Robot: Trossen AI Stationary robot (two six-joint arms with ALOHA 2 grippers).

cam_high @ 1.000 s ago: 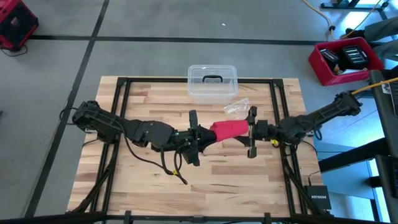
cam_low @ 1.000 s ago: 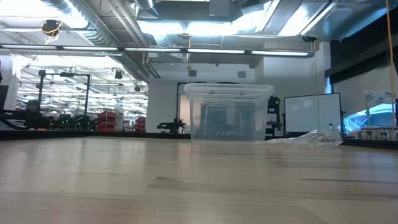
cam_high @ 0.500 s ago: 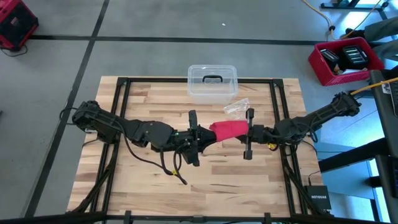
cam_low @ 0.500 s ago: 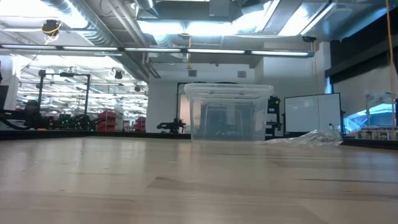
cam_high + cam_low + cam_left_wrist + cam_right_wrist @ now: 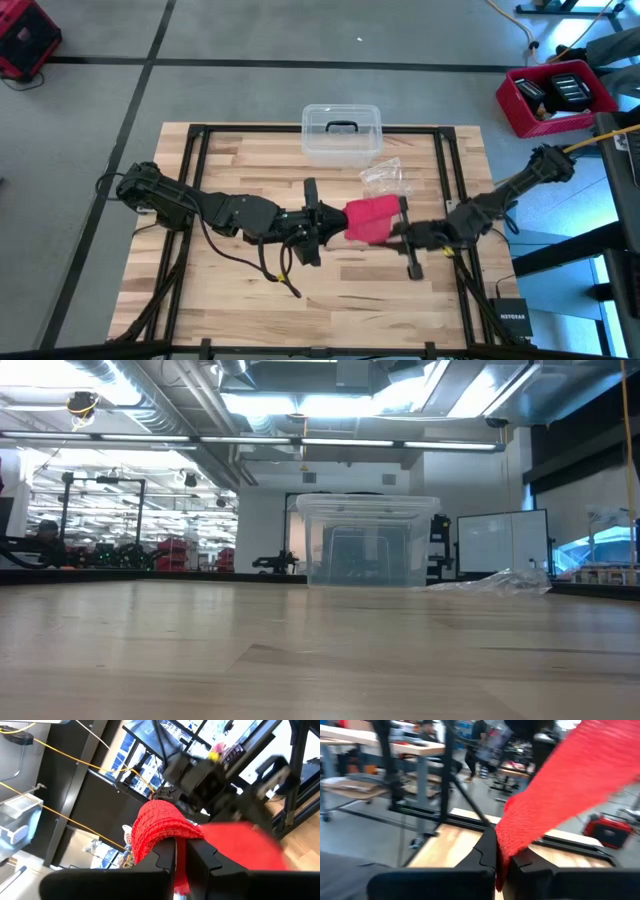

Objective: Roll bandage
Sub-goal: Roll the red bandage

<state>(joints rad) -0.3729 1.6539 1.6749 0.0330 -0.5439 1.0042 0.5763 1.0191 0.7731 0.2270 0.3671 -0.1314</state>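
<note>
From above, the wooden worktop point(image 5: 240, 290) has two dark arms reaching toward its middle. The left end effector point(image 5: 322, 222) is clenched on one end of the red bandage point(image 5: 371, 218). The right end effector point(image 5: 398, 230) is clenched on the other end. The bandage hangs between them, near the middle of the worktop. A clear box point(image 5: 341, 133) with a dark handle sits at the far edge. A crinkly clear wrapper point(image 5: 383, 177) lies between the box and the bandage. A red crate point(image 5: 556, 98) stands on the floor off to the right, and a red case point(image 5: 25, 40) on the floor far to the left.

From the low camera, the worktop point(image 5: 300, 660) runs flat to the back. The clear box point(image 5: 365, 542) stands there, with the wrapper point(image 5: 495, 582) beside it. No arm and no bandage show here.

From the left wrist, two dark fingers point(image 5: 167, 854) stand close together, pinching the bandage point(image 5: 160, 827). The red cloth folds over the fingertips. The other arm shows blurry behind it.

From the right wrist, the two dark fingers point(image 5: 487, 851) are pressed together on the bandage point(image 5: 555, 795). The red strip stretches up and away from them. People stand in the room far behind, too blurry to tell more.
</note>
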